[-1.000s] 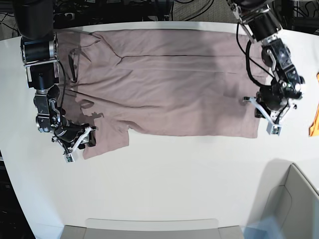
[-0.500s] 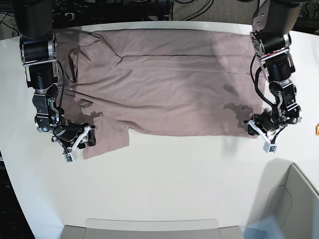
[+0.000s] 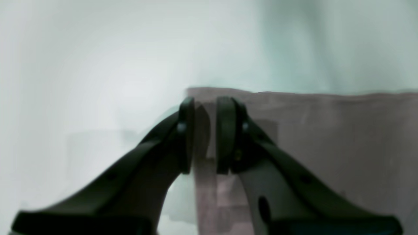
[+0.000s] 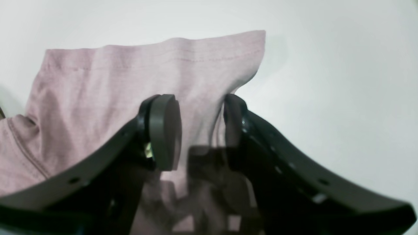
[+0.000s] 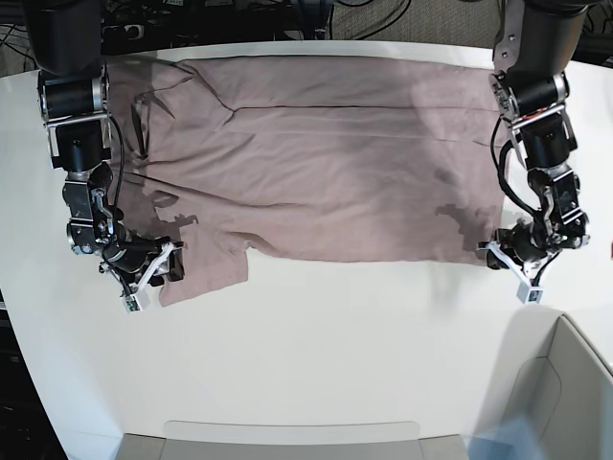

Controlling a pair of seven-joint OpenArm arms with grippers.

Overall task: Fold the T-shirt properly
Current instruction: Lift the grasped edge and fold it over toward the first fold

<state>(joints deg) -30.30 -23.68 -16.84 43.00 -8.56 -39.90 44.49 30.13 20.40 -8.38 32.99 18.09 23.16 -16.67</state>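
Near left: right gripper (image 5: 151,276) at the sleeve edge of the T-shirt (image 5: 326,153), jaws wide, cloth between its pads (image 4: 162,130). Near right: left gripper (image 5: 510,264) at the hem corner, jaws narrow astride the cloth edge; grip cannot be told. The shirt lies spread toward the table's (image 5: 316,355) far edge.

Two black arms, built of stacked cylindrical segments with silvery bands near the upper joints. Thin black cables looping along the forearms. Left gripper (image 5: 513,267) and right gripper (image 5: 150,279) each with pale, whitish finger brackets seen from above. Close up, dark curved fingers (image 4: 162,130) ending in blunt, oblong pads, pierced by small holes, with small bright screw heads beside the pads (image 3: 187,130).
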